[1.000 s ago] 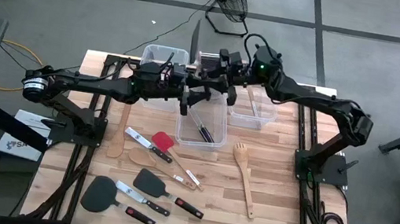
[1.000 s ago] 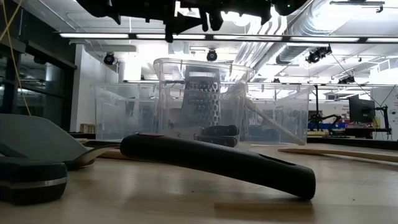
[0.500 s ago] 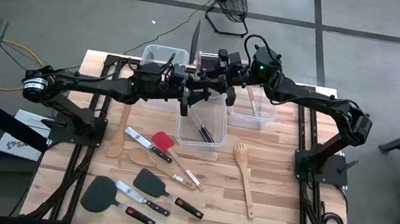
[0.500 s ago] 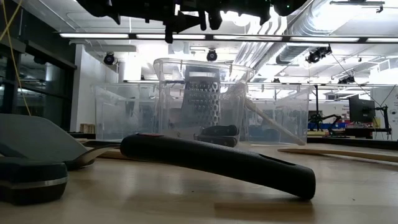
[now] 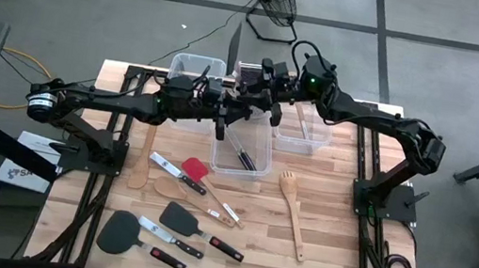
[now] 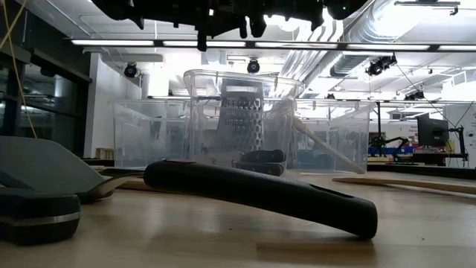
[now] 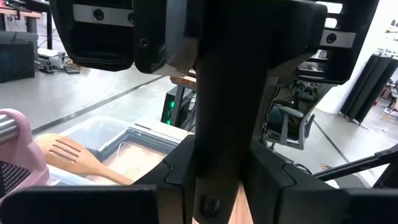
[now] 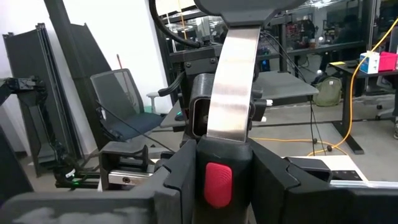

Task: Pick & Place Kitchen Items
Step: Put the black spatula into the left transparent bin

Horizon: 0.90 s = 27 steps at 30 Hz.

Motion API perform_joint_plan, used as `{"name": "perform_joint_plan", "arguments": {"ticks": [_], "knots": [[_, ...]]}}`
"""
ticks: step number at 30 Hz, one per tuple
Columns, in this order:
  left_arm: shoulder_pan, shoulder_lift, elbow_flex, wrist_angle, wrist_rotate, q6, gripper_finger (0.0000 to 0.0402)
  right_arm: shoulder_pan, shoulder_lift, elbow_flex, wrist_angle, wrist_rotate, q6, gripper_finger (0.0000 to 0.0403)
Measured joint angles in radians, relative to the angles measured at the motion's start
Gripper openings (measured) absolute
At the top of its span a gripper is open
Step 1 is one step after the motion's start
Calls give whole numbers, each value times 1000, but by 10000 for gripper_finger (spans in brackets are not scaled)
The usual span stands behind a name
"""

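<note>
Spatula [image 8: 231, 112], right end effector now closed onto it

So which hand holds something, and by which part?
The right hand holds a spatula by its handle, just below the metal neck. The left hand flanks the handle too; its grip is unclear.

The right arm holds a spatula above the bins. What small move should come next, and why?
I would hold the right gripper shut on the spatula and wait: the left gripper meets it above the middle bin, likely a handover, but no second grip shows.
</note>
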Motion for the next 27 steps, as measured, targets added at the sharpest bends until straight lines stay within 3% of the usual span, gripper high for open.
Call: {"name": "perform_joint_plan", "arguments": {"ticks": [19, 27], "knots": [[0, 0, 0, -3, -22, 0, 92, 0, 0, 0, -4, -5, -1, 105], [1, -7, -1, -64, -67, -5, 92, -12, -13, 0, -47, 30, 52, 252]]}}
